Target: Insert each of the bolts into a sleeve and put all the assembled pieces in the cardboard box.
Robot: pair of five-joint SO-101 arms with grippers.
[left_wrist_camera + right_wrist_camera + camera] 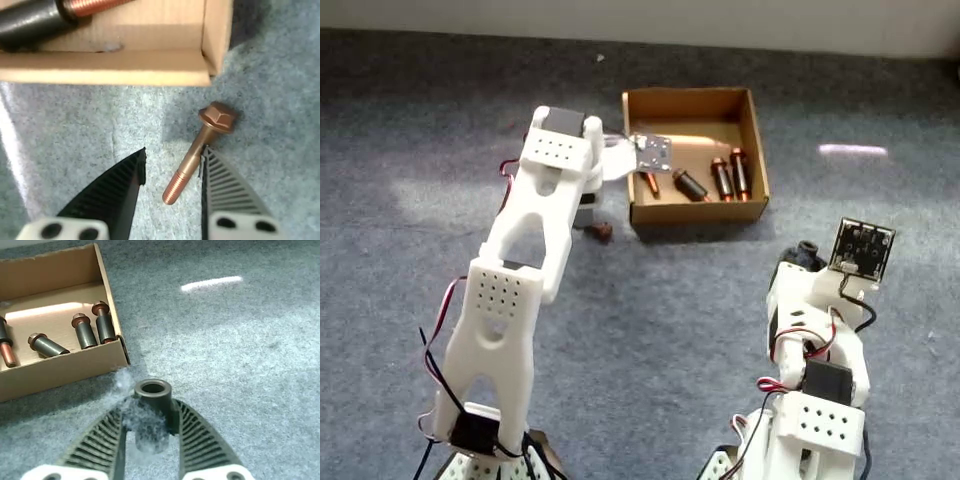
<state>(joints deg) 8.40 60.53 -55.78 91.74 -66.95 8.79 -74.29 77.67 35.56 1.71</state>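
Left claw (173,149), spread off-centre over the copper hex-head bolt (192,159), could flick it closing; right claw (150,412) grips a dark metal sleeve (159,402).

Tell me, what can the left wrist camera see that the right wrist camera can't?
Left wrist view, not the right: a loose copper bolt lying on the carpet just outside the box corner, between the open fingers of the left claw.

Right wrist view, not the left: a dark sleeve standing upright, held in the right claw.

Both: the cardboard box, finished bolt-in-sleeve pieces inside it, and the grey carpet.
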